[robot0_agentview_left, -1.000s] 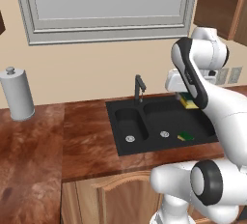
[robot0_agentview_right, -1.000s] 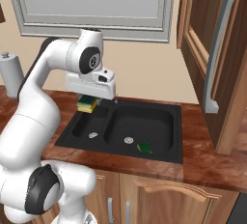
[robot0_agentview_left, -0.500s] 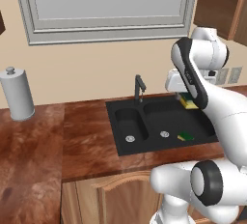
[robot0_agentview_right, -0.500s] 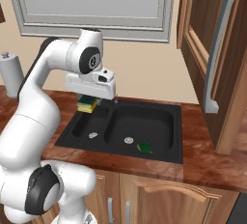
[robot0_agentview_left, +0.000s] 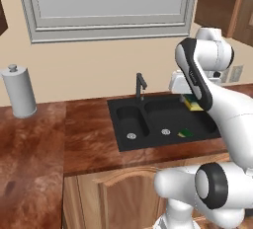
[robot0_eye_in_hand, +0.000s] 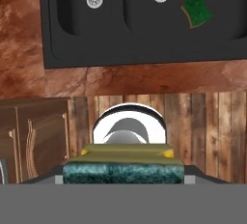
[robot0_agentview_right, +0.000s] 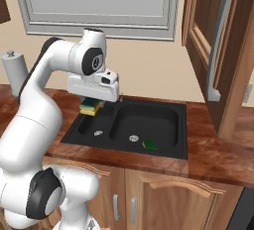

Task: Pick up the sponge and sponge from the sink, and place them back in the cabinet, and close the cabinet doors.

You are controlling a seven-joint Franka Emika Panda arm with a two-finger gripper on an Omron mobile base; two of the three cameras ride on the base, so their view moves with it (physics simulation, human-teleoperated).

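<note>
Gripper (robot0_agentview_right: 91,106) pinched 1 green-topped yellow sponge (robot0_agentview_right: 90,107) in front of black double-basin sink (robot0_agentview_right: 163,147); lift clear, keep level; 2nd sponge (robot0_agentview_right: 150,144) lay in basin.

arm (robot0_agentview_right: 34,100): glossy white, thick rounded tube sections
joints (robot0_agentview_right: 94,60): dark grey round caps set into the white shell
base (robot0_agentview_left: 202,193): bulbous white body, one large dark disc on its side
hand block (robot0_agentview_right: 94,86): boxy white housing above the jaws, small dark spots on its face
cables: none to see; markings: small round logo on a dark joint cap
</note>
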